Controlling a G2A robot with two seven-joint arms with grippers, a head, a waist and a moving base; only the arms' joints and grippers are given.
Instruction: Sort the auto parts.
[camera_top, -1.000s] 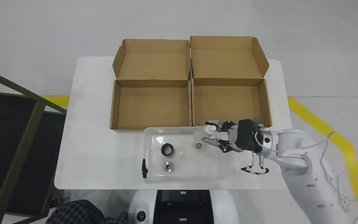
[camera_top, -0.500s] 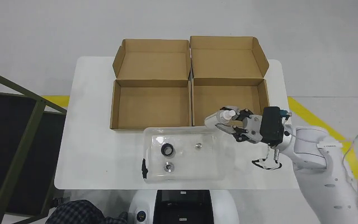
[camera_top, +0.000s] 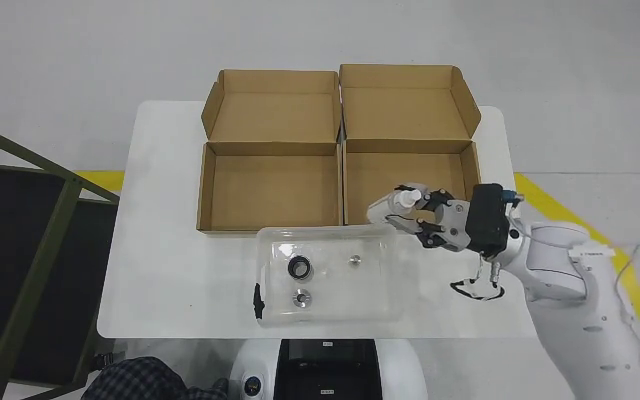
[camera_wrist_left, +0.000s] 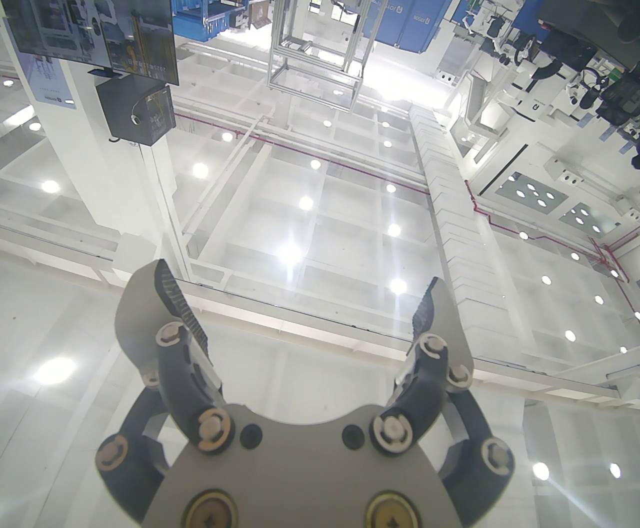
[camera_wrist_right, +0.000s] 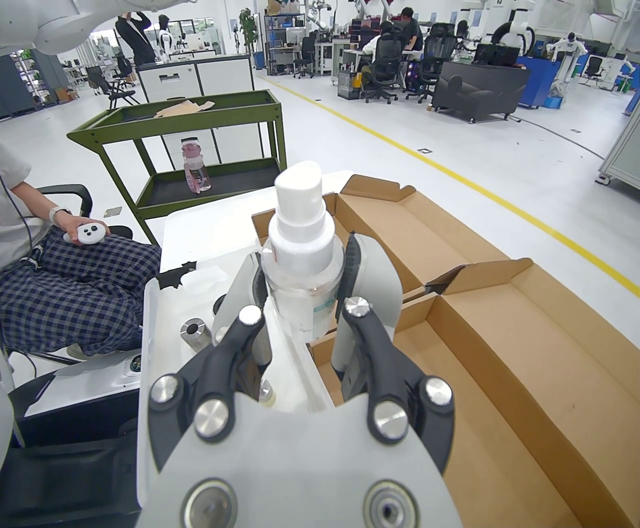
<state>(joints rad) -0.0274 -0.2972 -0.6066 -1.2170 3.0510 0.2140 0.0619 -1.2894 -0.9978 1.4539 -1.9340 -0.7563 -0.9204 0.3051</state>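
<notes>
**Top view.** A white table carries two open cardboard boxes side by side, the left box and the right box, each with its lid folded back. Just in front of them, on the robot's side, sits a clear plastic bin. Three parts lie in the bin, apart from one another: a black ring, a short metal cylinder and a small metal piece, too small to identify further. The right gripper hangs at the near left corner of the right box, by the bin's far right corner. It grasps a spray bottle that points upwards. The bottle appears to be held clear of both containers, though its height cannot be judged from above.

**Right wrist view.** The right gripper is clamped across the clear body of the spray bottle, whose white pump cap projects above the fingertips. The metal cylinder stands inside the bin. The floor of the right box lies on the other side of the gripper.

**Left wrist view.** The left gripper points up at the ceiling, its ridged jaws spread wide with nothing between them.
</notes>
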